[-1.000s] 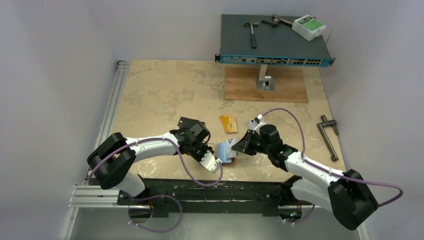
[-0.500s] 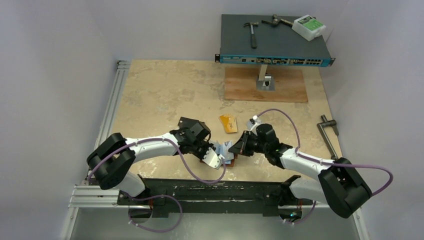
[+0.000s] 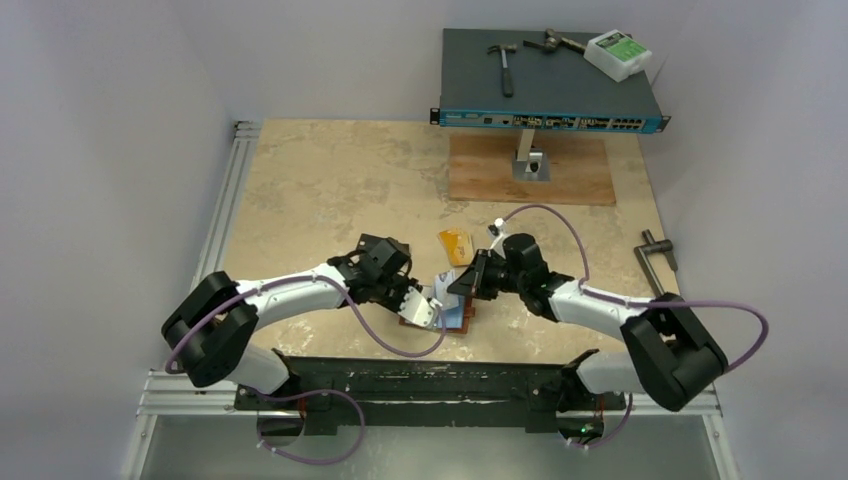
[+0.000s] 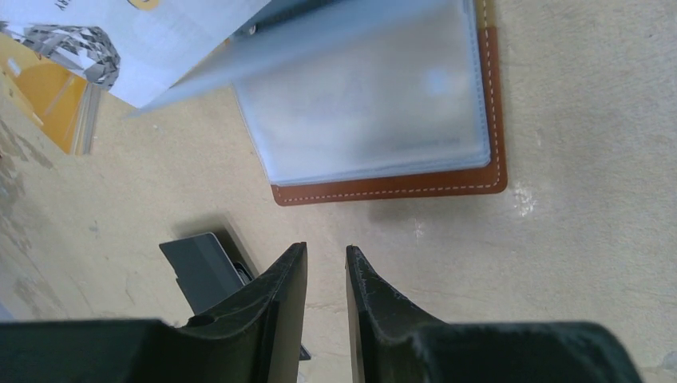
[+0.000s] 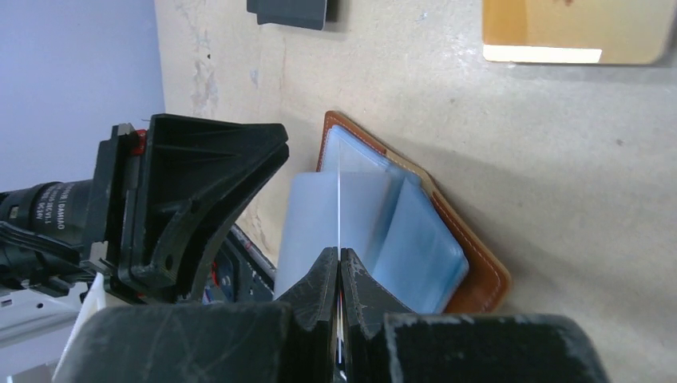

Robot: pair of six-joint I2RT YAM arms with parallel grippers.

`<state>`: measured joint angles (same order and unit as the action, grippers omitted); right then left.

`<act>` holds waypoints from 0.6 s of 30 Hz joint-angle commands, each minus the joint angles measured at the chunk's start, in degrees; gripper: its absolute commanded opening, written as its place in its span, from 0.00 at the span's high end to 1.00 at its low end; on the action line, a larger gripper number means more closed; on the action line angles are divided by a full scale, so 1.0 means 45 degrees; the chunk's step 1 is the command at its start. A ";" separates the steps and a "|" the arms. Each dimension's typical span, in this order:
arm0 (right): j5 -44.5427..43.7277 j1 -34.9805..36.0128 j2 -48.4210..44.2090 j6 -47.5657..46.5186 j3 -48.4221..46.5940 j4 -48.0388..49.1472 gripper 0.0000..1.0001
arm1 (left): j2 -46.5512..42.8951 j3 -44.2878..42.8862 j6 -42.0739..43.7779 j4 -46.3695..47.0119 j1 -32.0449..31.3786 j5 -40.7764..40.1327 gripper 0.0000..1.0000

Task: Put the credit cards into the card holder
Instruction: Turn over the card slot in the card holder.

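Observation:
The card holder (image 3: 452, 318) lies open on the table, brown leather with light blue sleeves; it also shows in the left wrist view (image 4: 399, 188) and the right wrist view (image 5: 481, 279). My right gripper (image 5: 340, 259) is shut on a silvery white card (image 5: 339, 199), held on edge over the sleeves. In the top view this gripper (image 3: 468, 282) is just right of the holder. My left gripper (image 4: 326, 251) is slightly open and empty, just left of the holder (image 3: 418, 308). A gold-orange card (image 3: 456, 246) and a black card (image 3: 375, 245) lie on the table.
A network switch (image 3: 550, 80) on a stand at the back carries a hammer (image 3: 505, 65) and a white box (image 3: 618, 54). A wooden board (image 3: 530, 170) lies under it. A dark metal handle (image 3: 657, 272) lies at the right.
My right gripper has moved slightly left with the white card, still over the holder's open sleeves. My left gripper has risen slightly.

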<state>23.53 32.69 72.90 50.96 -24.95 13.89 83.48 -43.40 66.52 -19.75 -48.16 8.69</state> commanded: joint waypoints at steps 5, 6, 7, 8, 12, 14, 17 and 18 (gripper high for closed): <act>0.0936 0.0889 0.2175 0.0228 -0.0709 0.2127 1.00 | -0.0956 -0.0601 0.0072 -0.0991 0.0919 0.0433 0.76; 0.0845 0.0989 0.2285 0.0253 -0.0674 0.2133 1.00 | -0.1091 -0.0633 0.0253 -0.1099 0.1020 0.0669 0.76; 0.0736 0.1046 0.2338 0.0242 -0.0643 0.2095 1.00 | -0.1262 -0.0608 0.0544 -0.1217 0.1082 0.0929 0.76; 0.0595 0.1081 0.2342 0.0234 -0.0615 0.2031 1.00 | -0.1483 -0.0544 0.0932 -0.1364 0.1099 0.1259 0.76; 0.0284 0.1078 0.2230 0.0198 -0.0423 0.1872 1.00 | -0.2495 0.0319 0.3257 -0.1279 0.1097 0.3197 0.75; 0.0372 0.1079 0.2171 0.0271 -0.0354 0.2056 1.00 | -0.2585 0.0749 0.4633 -0.1087 0.1078 0.4040 0.74; 0.0620 0.1078 0.1947 0.0274 -0.0307 0.2112 1.00 | -0.2036 0.1078 0.6315 -0.0779 0.1001 0.4601 0.72; 0.0773 0.1079 0.1844 0.0296 -0.0246 0.2109 1.00 | -0.1692 0.1102 0.6788 -0.0674 0.0996 0.4687 0.72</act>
<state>25.30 37.50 83.74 51.81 -26.50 20.67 72.51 -40.36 83.31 -24.32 -43.40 21.82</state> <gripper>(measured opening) 0.004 0.275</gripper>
